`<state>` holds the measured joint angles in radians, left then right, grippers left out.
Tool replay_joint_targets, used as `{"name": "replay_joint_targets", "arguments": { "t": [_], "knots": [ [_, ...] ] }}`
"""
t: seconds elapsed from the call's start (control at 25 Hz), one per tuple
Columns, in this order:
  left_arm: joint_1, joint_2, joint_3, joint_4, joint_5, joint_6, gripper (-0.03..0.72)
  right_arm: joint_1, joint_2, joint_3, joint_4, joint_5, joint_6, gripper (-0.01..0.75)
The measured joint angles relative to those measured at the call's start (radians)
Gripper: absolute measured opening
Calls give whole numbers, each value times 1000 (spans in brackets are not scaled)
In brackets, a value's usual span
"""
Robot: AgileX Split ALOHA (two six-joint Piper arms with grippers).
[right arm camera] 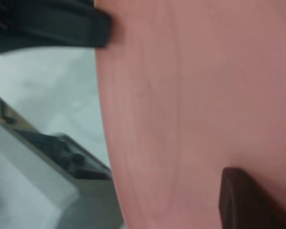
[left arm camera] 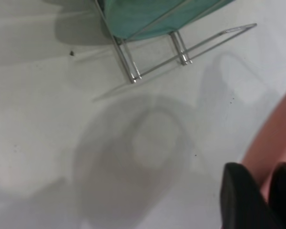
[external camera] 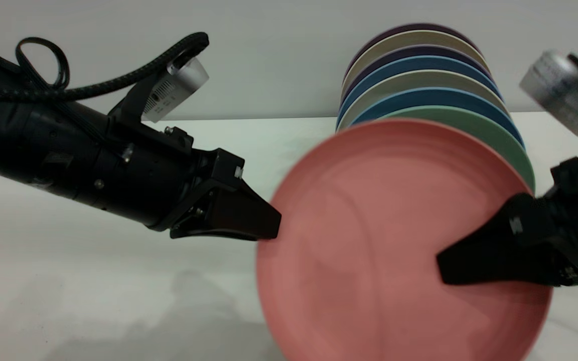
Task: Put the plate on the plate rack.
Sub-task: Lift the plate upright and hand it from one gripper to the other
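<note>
The salmon-pink plate (external camera: pixel 369 240) is held upright above the white table, right in front of the row of racked plates. My left gripper (external camera: pixel 271 225) is opening at its left rim; the left wrist view shows the pink rim (left arm camera: pixel 276 143) between the two black fingers (left arm camera: pixel 238 195). My right gripper (external camera: pixel 444 265) is shut on the right side, one finger (right arm camera: pixel 243 200) lying across the plate's face (right arm camera: pixel 190 105) and the other hidden behind it. The plate rack's silver wire loops (left arm camera: pixel 181 52) stand on the table beyond my left gripper; in the exterior view the rack is hidden.
Several plates stand on edge in the rack (external camera: pixel 419 75), a teal-green plate (external camera: pixel 494 135) nearest the pink one and also filling the slot above the free wire loops (left arm camera: pixel 148 16). A white wall is behind. Bare table (external camera: pixel 68 260) lies under the left arm.
</note>
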<state>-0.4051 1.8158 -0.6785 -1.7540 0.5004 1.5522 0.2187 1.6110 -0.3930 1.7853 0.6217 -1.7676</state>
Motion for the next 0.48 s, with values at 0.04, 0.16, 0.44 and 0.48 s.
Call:
{"name": "replay_joint_targets", "arguments": {
  "t": [0.04, 0.16, 0.44, 0.48],
  "knots": [
    [0, 0, 0, 0, -3, -2, 260, 0, 0, -3, 0, -19, -8, 136],
    [5, 0, 0, 0, -4, -15, 414, 0, 0, -28, -5, -57, -23, 136],
    [79, -42, 26, 30, -3, -46, 520, 0, 0, -130, -161, -105, -29, 136],
    [93, -60, 35, 38, -2, -47, 521, 0, -1, -141, -200, -110, -22, 136]
  ]
}}
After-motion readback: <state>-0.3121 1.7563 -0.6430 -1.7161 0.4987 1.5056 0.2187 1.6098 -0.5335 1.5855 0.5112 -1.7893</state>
